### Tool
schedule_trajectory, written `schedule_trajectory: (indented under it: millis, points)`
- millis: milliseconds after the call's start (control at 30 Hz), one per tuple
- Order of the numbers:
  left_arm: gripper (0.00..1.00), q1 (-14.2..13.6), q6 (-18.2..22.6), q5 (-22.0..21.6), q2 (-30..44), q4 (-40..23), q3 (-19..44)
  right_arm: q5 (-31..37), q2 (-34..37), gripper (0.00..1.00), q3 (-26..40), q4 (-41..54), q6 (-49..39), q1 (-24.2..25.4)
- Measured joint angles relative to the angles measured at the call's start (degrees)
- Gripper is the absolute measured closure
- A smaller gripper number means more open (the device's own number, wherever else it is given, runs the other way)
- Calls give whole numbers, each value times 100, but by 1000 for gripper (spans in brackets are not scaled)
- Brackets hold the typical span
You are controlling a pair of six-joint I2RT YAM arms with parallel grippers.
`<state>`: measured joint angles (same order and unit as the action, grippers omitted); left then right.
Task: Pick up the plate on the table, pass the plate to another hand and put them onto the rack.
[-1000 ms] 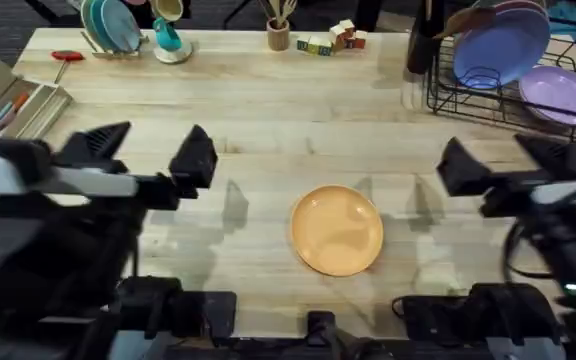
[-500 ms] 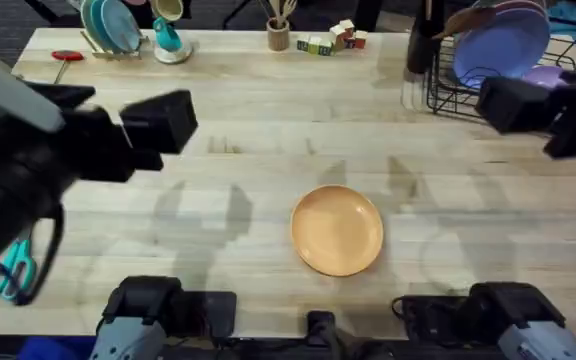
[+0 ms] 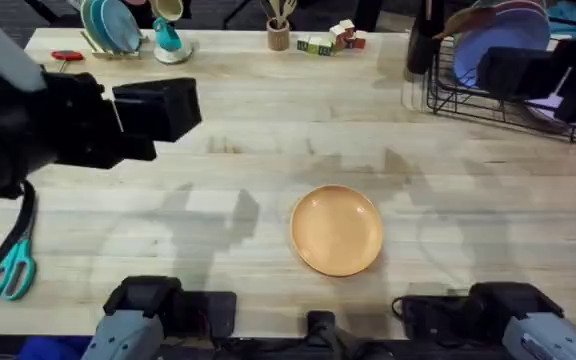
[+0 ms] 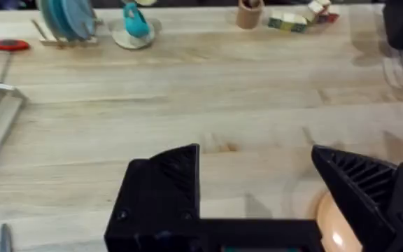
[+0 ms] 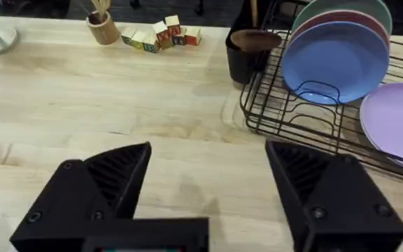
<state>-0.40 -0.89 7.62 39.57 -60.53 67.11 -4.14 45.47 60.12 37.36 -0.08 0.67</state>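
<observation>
Overhead, we see the plate [image 3: 337, 229] lying flat on the table [image 3: 268, 120], near the front edge and about midway between the two arm bases. It is round and orange-tan, with a shallow raised rim and a glossy face that catches soft light patches. Nothing touches it. We find the table to be pale butcher-block wood, its long planks showing grain. The left gripper [image 4: 257, 175] hangs above the table's left half, well apart from the plate; in the left wrist view its two black fingers stand spread wide, their inner faces ribbed, and a sliver of the plate's edge shows beside one finger. The right gripper [image 5: 208, 178] sits high by the far right corner, close to the rack [image 5: 313, 112]; in the right wrist view its black fingers are likewise spread with bare wood between them. We make out the rack as thin black wire with upright tines, holding a blue plate [image 5: 336, 61] on edge with more plates behind it, and a lilac plate [image 5: 396, 124] leaning lower at its side. Teal-handled scissors [image 3: 10, 268] lie at the table's left edge.
</observation>
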Motion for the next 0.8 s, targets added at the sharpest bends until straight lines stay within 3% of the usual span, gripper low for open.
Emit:
schedule_trajectory:
  millis: [167,433,800]
  points:
    - [7,0,0,143,0,-84,2,0,0,10,0,13,0,0]
    - [7,0,-19,205,7,-927,2,0,0,10,0,15,0,0]
    - [7,0,-46,409,13,-1292,2,-2,0,10,0,87,0,0]
